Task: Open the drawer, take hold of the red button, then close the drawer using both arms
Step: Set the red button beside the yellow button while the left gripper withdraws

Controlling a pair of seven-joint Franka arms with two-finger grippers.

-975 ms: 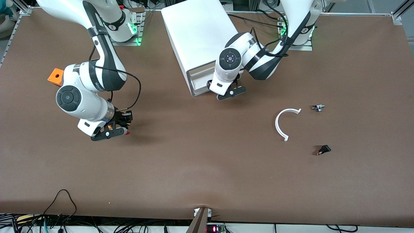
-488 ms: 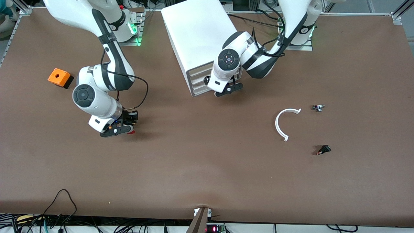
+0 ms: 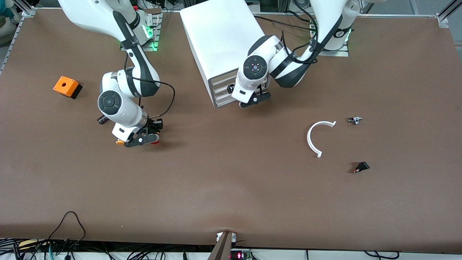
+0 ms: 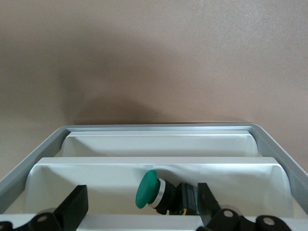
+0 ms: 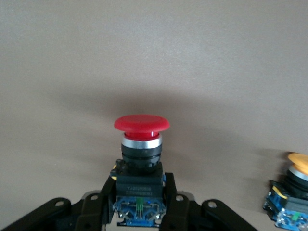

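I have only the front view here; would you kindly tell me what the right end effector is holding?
Observer: The right end effector is shut on the red button, gripping its black body with the cap pointing away from the wrist.
Operator: Thank you. Is anything close to it?
Observer: Yes, a yellow-orange-capped button with a blue-green rear sits on the table beside it.
Operator: And what does the left arm's camera see?
Observer: The left end effector is open at a white drawer, and a green-capped button lies inside that drawer.
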